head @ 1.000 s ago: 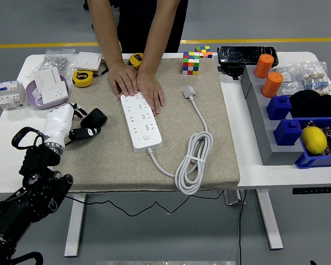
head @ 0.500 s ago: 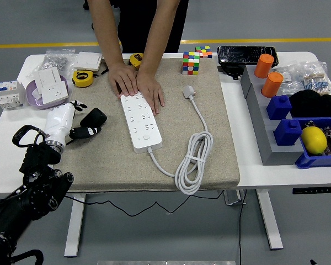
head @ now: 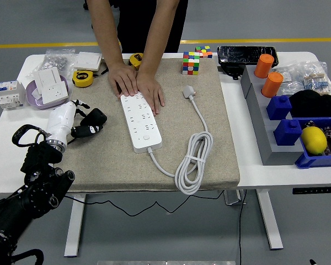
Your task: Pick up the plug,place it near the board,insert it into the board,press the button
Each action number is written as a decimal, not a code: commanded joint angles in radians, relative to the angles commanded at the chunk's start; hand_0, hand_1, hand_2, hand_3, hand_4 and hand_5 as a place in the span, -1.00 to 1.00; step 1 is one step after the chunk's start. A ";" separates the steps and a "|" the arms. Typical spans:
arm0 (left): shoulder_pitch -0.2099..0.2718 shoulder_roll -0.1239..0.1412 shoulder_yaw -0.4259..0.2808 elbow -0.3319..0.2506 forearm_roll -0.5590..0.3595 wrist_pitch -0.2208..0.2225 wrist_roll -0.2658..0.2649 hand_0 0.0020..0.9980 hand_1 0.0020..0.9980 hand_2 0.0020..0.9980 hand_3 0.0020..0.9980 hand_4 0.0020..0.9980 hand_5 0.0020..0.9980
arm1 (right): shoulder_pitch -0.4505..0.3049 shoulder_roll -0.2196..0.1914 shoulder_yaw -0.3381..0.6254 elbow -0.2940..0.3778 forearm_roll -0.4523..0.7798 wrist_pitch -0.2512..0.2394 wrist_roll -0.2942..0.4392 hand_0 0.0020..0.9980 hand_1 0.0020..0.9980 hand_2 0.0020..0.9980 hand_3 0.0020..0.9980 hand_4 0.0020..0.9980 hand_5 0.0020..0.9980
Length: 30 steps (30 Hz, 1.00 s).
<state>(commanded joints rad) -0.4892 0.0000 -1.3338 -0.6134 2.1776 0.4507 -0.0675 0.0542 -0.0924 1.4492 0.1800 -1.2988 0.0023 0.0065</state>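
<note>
A white power strip lies lengthwise on the beige mat, its button near the close end. Both of a person's hands press flat on its far end. The grey-white plug lies on the mat to the right of the strip, and its cable runs down to a bundled coil. My left hand, white-wristed with black fingers, rests at the mat's left edge, fingers around a black object, well left of the strip. My right arm is out of view.
Sockets, a purple bowl, a breaker and a yellow tape measure crowd the back left. A colour cube stands behind the plug. Grey and blue bins with orange cups and a lemon fill the right side.
My left hand has crept slightly up and to the right along the mat's left edge. The person's hands, the strip and the plug have not moved.
</note>
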 joint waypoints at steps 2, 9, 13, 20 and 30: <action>-0.001 0.000 0.001 0.001 -0.002 0.000 0.000 0.43 0.19 -0.10 0.11 1.00 -0.37 | 0.000 0.000 0.000 0.000 0.001 0.000 0.001 0.86 0.70 0.60 0.60 1.00 1.00; -0.004 0.000 0.003 0.014 0.021 -0.031 0.016 0.34 0.08 -0.18 0.02 0.89 -0.40 | -0.001 -0.001 0.001 0.000 0.000 0.000 0.000 0.86 0.70 0.60 0.60 1.00 1.00; -0.006 0.000 0.004 0.019 0.035 -0.047 0.025 0.29 0.01 -0.19 0.01 0.68 -0.45 | -0.002 -0.001 0.001 0.000 0.000 0.000 -0.001 0.86 0.70 0.60 0.60 1.00 1.00; -0.007 0.000 0.008 0.015 0.034 -0.033 0.016 0.25 -0.08 -0.22 0.00 0.39 -0.49 | -0.002 -0.002 -0.001 0.000 -0.001 0.000 -0.001 0.86 0.70 0.59 0.60 1.00 1.00; 0.001 0.000 0.046 -0.011 -0.012 -0.048 0.018 0.23 -0.11 -0.24 -0.03 0.22 -0.58 | -0.003 -0.002 0.000 0.000 -0.002 0.000 -0.001 0.86 0.70 0.59 0.60 1.00 1.00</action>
<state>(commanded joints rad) -0.4882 0.0000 -1.2874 -0.6246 2.1658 0.4023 -0.0498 0.0511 -0.0942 1.4488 0.1800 -1.3006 0.0021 0.0050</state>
